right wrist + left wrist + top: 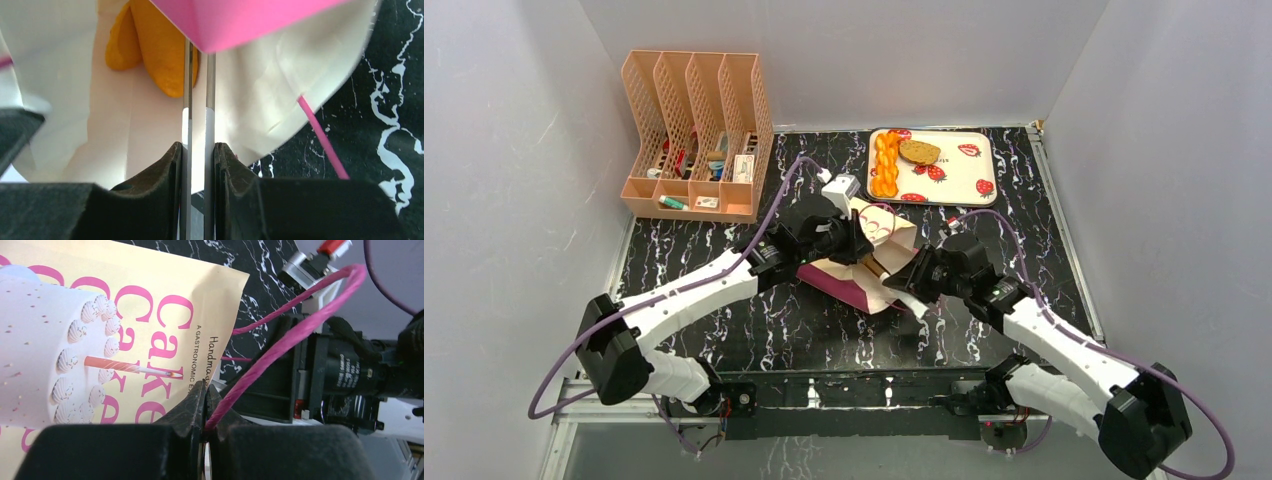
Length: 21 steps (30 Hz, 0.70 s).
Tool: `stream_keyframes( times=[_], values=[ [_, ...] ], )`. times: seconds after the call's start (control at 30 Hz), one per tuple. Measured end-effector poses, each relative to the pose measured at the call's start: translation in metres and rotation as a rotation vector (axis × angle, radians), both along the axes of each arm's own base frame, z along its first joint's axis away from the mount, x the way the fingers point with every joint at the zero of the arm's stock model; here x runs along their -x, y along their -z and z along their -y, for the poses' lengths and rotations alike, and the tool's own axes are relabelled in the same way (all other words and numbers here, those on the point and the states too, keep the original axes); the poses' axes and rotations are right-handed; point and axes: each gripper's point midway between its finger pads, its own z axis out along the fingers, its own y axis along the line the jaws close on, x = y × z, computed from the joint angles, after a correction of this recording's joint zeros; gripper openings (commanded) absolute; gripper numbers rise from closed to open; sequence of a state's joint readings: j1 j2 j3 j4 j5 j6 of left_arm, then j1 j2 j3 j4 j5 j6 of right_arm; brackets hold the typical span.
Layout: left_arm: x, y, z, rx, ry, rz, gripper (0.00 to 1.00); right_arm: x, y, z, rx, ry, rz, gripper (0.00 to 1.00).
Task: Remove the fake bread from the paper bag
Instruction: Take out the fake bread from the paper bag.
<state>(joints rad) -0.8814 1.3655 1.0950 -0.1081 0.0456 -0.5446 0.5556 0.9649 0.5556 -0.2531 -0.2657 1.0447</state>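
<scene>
The paper bag lies on its side in the middle of the table, its magenta side towards the arms. My left gripper is shut on the bag's pink cord handle, which runs out from between the fingertips beside the printed face. My right gripper holds tongs that reach into the bag's mouth, jaws a narrow gap apart and the tongs' far ends hidden under a magenta fold. An orange piece of fake bread lies deep inside, beyond the fingers. A braided loaf and a brownish piece lie on the tray.
The strawberry-print tray sits at the back right. A peach file rack with small items stands at the back left. White walls close in both sides and the back.
</scene>
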Motion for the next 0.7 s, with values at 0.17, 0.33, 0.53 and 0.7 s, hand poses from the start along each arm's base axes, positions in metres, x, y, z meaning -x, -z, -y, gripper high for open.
stream_keyframes(
  times=[0.17,0.33,0.53,0.7],
  values=[
    [-0.013,-0.007,-0.011,-0.006,-0.103,0.035,0.00,0.014,-0.012,0.007,-0.007,-0.011,0.008,0.00],
    [-0.022,-0.002,-0.023,-0.052,-0.182,0.047,0.00,0.028,-0.028,0.015,-0.020,-0.014,0.027,0.00],
    [-0.030,0.009,-0.035,-0.120,-0.249,0.047,0.00,0.041,-0.051,0.024,-0.032,-0.007,0.047,0.00],
    [-0.033,0.010,-0.041,-0.144,-0.282,0.053,0.00,0.050,-0.072,0.036,-0.025,0.019,0.068,0.00]
  ],
)
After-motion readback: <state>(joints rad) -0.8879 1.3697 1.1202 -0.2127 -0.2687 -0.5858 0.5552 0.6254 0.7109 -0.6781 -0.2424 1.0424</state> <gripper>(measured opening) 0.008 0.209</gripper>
